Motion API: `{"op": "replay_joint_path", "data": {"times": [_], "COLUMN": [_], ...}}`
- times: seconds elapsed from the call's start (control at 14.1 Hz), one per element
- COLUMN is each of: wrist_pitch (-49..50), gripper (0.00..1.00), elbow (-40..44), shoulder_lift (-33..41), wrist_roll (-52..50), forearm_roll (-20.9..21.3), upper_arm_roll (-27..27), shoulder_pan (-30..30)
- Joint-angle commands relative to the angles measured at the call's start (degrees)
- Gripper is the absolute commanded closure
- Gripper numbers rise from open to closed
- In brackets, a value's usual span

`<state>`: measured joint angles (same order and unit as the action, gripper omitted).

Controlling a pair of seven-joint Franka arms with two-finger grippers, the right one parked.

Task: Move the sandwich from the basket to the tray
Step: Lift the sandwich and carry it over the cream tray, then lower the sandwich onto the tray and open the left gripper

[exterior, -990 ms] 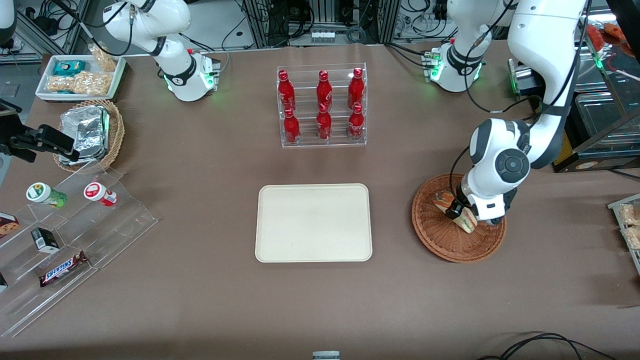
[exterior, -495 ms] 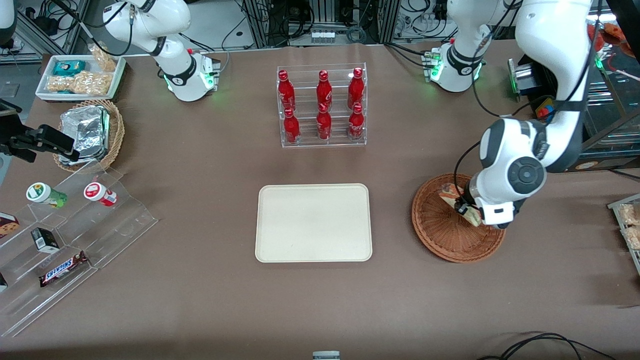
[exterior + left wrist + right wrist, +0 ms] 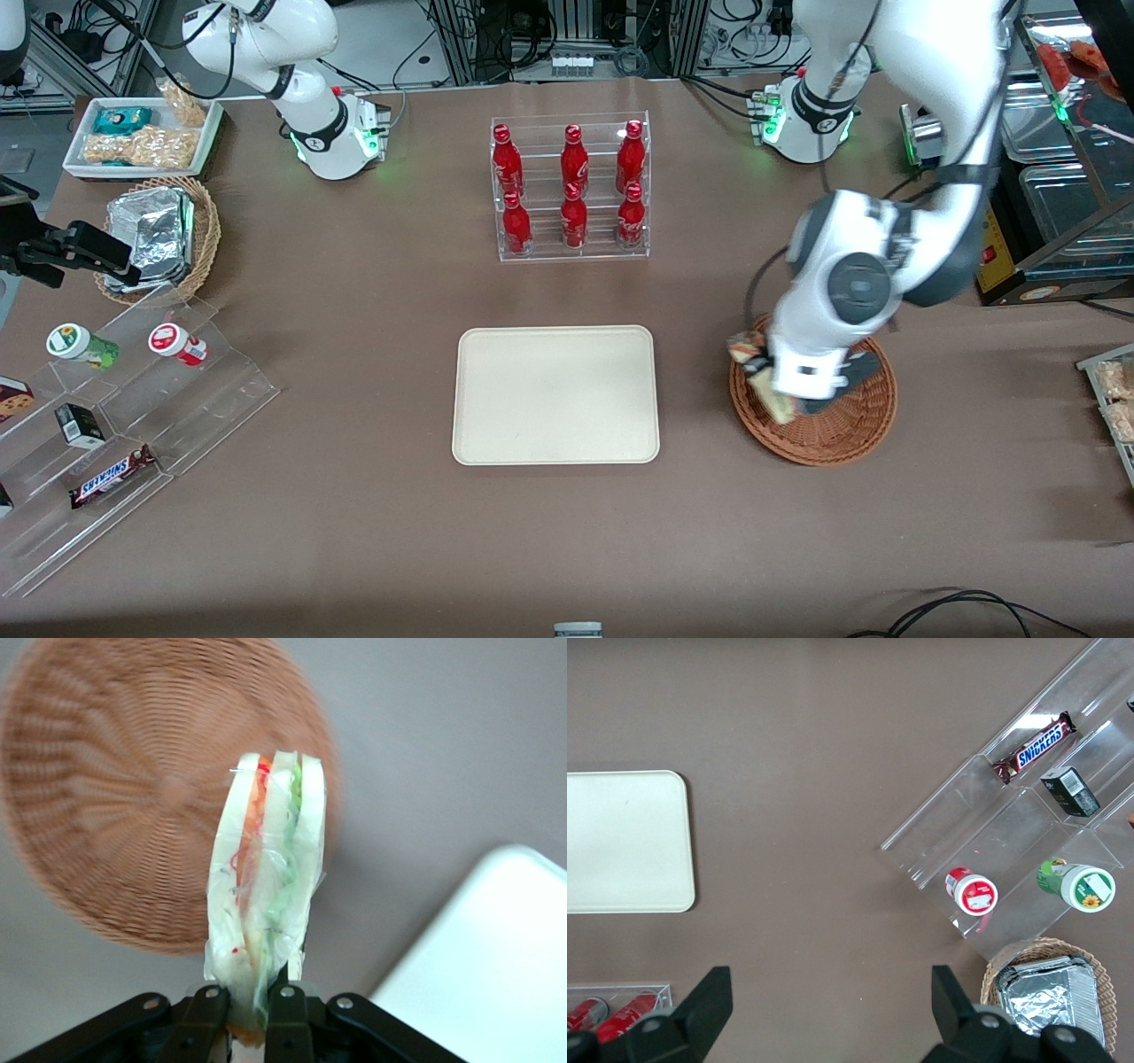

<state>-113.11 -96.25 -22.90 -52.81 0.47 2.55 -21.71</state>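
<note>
I am in the carry step now. The sandwich (image 3: pixel 764 377) is lifted clear of the basket (image 3: pixel 828 434) and I am holding it in the air. In the front view it sits in the right half of the frame, over the basket's rim on the side nearest the tray (image 3: pixel 555 394). The tray lies in the middle of the frame on the brown desk (image 3: pixel 372 532), a little apart from the basket, and nothing is on it.

The hand (image 3: pixel 249 1014) is pressed in on the sandwich. Its two black fingers (image 3: pixel 205 1012) pinch the narrow end of the wedge, with the bread, the filling and the clear wrap between them. The rest of the sandwich sticks out past the fingers, and I can see the red and green layers. In the wrist view the basket is under the sandwich and a corner of the tray shows close by.

I think the next move is to take the sandwich sideways until it is over the bare tray, go down low, and then let go. The grip is only on one small end, so I would go gently so the sandwich does not slip or swing.
</note>
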Motion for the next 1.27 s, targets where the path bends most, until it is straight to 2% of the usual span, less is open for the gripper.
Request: {"op": "replay_joint_path", "data": {"times": [0.0, 0.49, 0.99, 1.2], "wrist_pitch": [1.0, -3.8, -7.0, -7.6], "gripper": [0.88, 0.92, 0.92, 0.87], "elbow": [12.7, 30.2, 31.0, 30.8], "shoulder_lift": [-10.0, -24.6, -28.8, -29.3], "wrist_roll": [3.2, 2.7, 2.7, 2.0], "forearm_roll": [-0.3, -0.3, 1.6, 1.6], "upper_arm_roll": [-0.8, -0.5, -0.6, -0.5], "shoulder_pan": [-6.6, -16.1, -22.1, -22.4]}}
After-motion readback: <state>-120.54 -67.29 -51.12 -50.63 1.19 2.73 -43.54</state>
